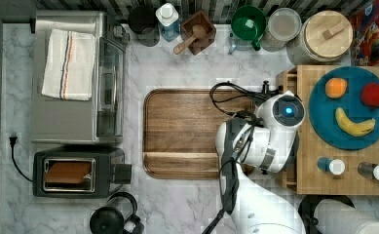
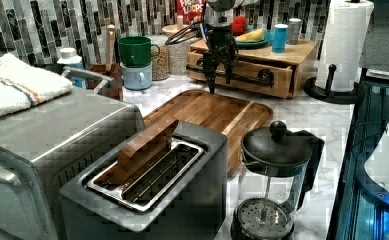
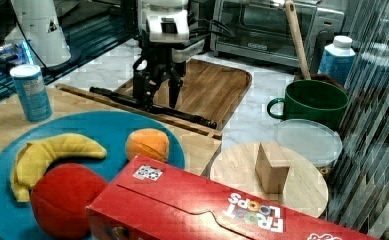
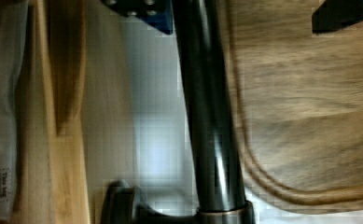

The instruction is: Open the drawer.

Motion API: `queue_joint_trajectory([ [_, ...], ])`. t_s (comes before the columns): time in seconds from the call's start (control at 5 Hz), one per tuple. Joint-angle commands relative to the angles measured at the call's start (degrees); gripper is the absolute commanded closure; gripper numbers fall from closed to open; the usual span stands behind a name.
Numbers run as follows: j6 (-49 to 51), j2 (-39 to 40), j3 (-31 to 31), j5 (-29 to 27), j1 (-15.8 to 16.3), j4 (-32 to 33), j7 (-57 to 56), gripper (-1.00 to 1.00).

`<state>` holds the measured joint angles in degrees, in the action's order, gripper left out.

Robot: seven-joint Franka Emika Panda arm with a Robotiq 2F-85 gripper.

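The drawer is the light wooden front of the boxy unit at the top view's right. It stands a little way out of the unit in the left view. Its long black bar handle runs across that front. My gripper points down over the handle and is open, with one finger on each side of the bar and nothing clamped. In the wrist view the handle runs between the two fingertips of my gripper, beside the drawer front.
A darker wooden tray lies just in front of the drawer. A blue plate with toy fruit and two small bottles sit on the unit. Toaster oven, toaster, French press, paper towel roll and mugs ring the counter.
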<state>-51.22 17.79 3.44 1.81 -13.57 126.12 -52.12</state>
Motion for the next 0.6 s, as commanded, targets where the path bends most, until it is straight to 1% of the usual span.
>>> queue_joint_trajectory([
  [0.2,2.6,-4.1,-7.5,0.9,12.1,1.7,12.8,-1.0],
  [0.4,2.7,-4.6,-7.7,0.9,13.2,2.1,13.8,-1.0],
  [0.6,4.4,-4.5,-7.8,-0.3,14.9,1.0,16.4,-1.0],
])
